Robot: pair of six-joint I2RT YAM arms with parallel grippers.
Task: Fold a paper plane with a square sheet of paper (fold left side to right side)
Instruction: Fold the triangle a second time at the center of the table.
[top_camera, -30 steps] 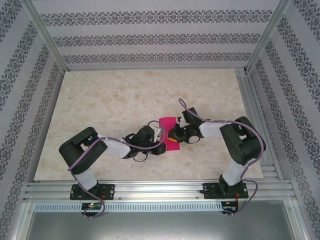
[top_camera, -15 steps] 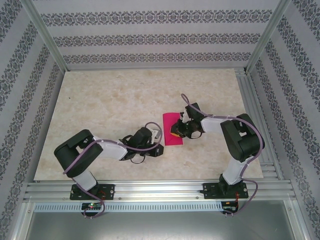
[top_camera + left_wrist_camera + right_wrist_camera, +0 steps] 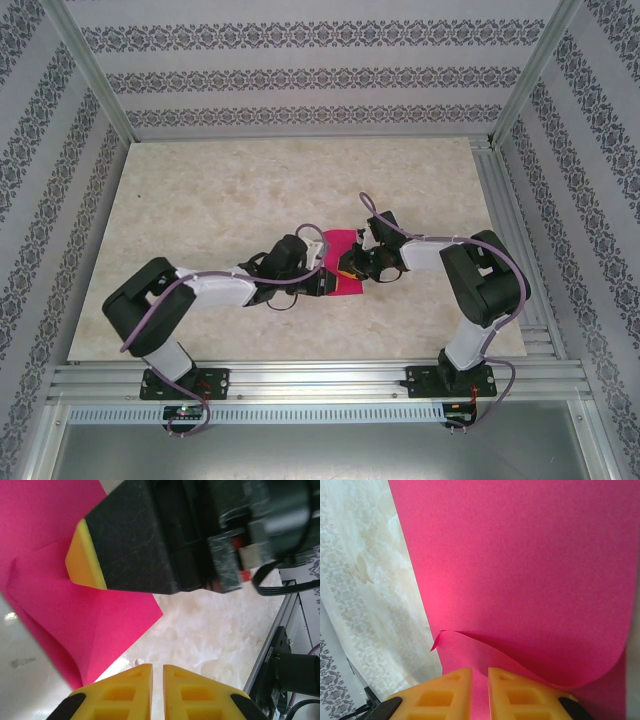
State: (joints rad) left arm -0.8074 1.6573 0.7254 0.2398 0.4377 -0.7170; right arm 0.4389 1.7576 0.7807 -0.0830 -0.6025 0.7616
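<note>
**Top external view.** The sheet of paper (image 3: 339, 242), magenta-pink, lies on the marbled table (image 3: 220, 190) a little right of centre, with its long side running away from the arm bases. Both arms reach inward to it. The left gripper (image 3: 318, 272) sits at the sheet's left edge and the right gripper (image 3: 350, 268) is over its right half, so the two nearly meet above the paper. From this height the jaw spacing of either cannot be made out.

**Left wrist view.** The left gripper (image 3: 157, 690) shows its two yellow fingers side by side, with only a thin slit between them. Nothing is between them, and pale table (image 3: 200, 630) lies beyond the tips. The sheet of paper (image 3: 85, 625) lies ahead and to the left, with creases across it and one corner pointing toward the camera. The right gripper (image 3: 86, 555), black with a yellow tip, rests its tip on the paper.

**Right wrist view.** The right gripper (image 3: 480, 690) also has its fingers drawn close, leaving a narrow gap. The sheet of paper (image 3: 520, 555) spreads directly ahead. A loose layer curls up from it in front of the fingertips. Whether that layer is pinched cannot be told. Table (image 3: 375, 580) shows along the left.
</note>
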